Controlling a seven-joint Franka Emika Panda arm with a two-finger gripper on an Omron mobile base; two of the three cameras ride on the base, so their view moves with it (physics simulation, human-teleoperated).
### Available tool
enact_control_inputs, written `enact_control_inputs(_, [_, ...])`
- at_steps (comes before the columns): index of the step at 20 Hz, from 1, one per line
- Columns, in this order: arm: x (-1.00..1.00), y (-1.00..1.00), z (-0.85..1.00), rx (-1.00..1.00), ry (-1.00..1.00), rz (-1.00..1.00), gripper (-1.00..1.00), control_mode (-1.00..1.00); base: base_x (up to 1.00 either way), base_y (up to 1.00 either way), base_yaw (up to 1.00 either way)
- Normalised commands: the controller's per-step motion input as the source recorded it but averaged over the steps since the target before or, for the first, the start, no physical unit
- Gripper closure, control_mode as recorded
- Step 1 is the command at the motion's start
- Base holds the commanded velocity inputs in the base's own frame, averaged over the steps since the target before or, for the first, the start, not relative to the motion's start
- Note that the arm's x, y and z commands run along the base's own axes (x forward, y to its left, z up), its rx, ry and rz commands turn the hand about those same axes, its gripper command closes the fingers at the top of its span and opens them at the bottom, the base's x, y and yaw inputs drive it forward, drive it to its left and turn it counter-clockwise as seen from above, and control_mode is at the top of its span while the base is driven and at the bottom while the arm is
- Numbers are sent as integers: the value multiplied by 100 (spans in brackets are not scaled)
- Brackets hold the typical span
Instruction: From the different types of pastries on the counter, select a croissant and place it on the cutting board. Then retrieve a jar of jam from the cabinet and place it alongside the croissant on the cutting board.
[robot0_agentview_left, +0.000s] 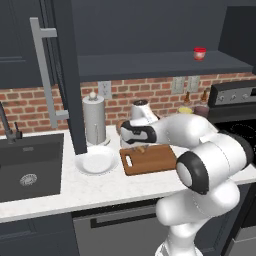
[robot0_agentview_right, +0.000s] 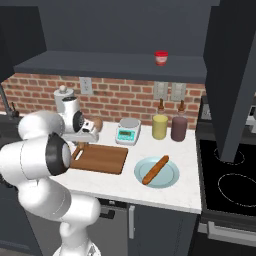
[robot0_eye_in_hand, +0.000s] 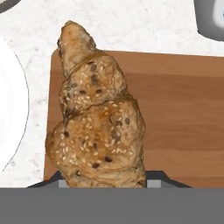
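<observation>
Croissant over board
My claw (robot0_agentview_left: 141, 148) grips the seeded croissant (robot0_eye_in_hand: 97, 127), jaws partly closed around it; cutting board (robot0_eye_in_hand: 175, 109) sits just beneath.

Baguette (robot0_agentview_right: 155, 169) on a plate (robot0_agentview_right: 170, 181); scale (robot0_agentview_right: 128, 131) behind.

Kitchen: sink (robot0_agentview_left: 30, 167), stove (robot0_agentview_right: 235, 187), brick backsplash (robot0_agentview_right: 115, 97), counter (robot0_agentview_left: 100, 187) w/ cutting board (robot0_agentview_right: 100, 158).
</observation>
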Motion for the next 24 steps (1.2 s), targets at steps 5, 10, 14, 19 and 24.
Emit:
enact_control_inputs(5, [22,-61,-39,0,3,-2,100,-100,0,0,0])
enact_control_inputs(10, [1,1,-38,1,5,0,100,-100,0,0,0])
enact_control_inputs(14, [0,0,-15,1,0,0,100,-100,0,0,0])
enact_control_inputs(19, [0,1,-32,0,-1,0,-100,-100,0,0,0])
enact_control_inputs(24, [-4,0,-16,3,-8,0,-100,-100,0,0,0])
